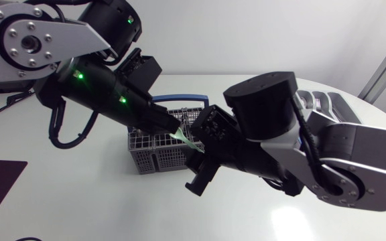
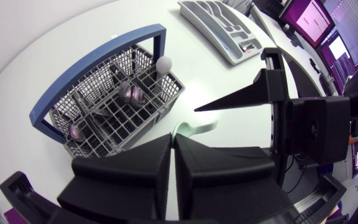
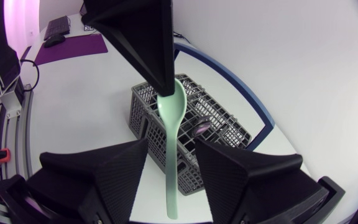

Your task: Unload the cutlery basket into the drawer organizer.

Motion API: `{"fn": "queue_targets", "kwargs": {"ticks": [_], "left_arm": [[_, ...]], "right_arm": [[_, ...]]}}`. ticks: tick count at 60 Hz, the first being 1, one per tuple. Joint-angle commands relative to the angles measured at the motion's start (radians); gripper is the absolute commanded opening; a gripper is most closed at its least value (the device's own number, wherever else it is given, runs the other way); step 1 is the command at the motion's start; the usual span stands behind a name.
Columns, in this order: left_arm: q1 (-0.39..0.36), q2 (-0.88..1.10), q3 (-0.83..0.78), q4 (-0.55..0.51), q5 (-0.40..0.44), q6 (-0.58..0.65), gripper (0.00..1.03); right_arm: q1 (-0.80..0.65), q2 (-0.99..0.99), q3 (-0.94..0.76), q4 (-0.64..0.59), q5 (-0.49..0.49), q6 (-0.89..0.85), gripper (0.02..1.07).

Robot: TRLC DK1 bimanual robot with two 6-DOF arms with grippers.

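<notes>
A pale green spoon (image 3: pixel 170 112) hangs over the grey wire cutlery basket (image 1: pixel 154 155), which has a blue handle. My left gripper (image 1: pixel 173 128) is shut on the spoon's bowl end and comes in from above the basket. In the right wrist view the spoon's handle runs down between the fingers of my right gripper (image 3: pixel 171 143). Those fingers stand on either side of the handle with a gap, so this gripper is open. The left wrist view shows the spoon (image 2: pixel 195 128) poking out past the shut fingertips (image 2: pixel 166 149), with a right finger (image 2: pixel 241 99) beside it.
Several spoons with purple sheen (image 2: pixel 132 93) and a white round-ended utensil (image 2: pixel 164 63) stand in the basket (image 2: pixel 114 102). The grey drawer organizer (image 2: pixel 224 30) lies beyond the basket; in the head view the organizer (image 1: pixel 322 100) is partly hidden behind my right arm.
</notes>
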Motion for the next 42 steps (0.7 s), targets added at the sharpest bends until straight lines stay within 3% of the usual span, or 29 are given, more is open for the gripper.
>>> {"fn": "queue_targets", "kwargs": {"ticks": [1, 17, 35, 42], "left_arm": [[0.010, -0.015, -0.015, 0.000, 0.014, 0.008, 0.03], [-0.001, -0.018, -0.023, 0.001, 0.019, 0.007, 0.03], [-0.015, -0.024, -0.014, 0.003, 0.028, 0.002, 0.03], [-0.016, -0.024, -0.011, 0.003, 0.028, 0.001, 0.03]], "right_arm": [[0.009, 0.019, 0.022, 0.003, 0.012, -0.024, 0.42], [0.013, 0.026, 0.025, -0.009, 0.003, -0.028, 0.26], [0.006, 0.033, 0.015, -0.017, -0.005, -0.034, 0.20], [0.005, 0.031, 0.014, -0.015, -0.007, -0.033, 0.14]]}}
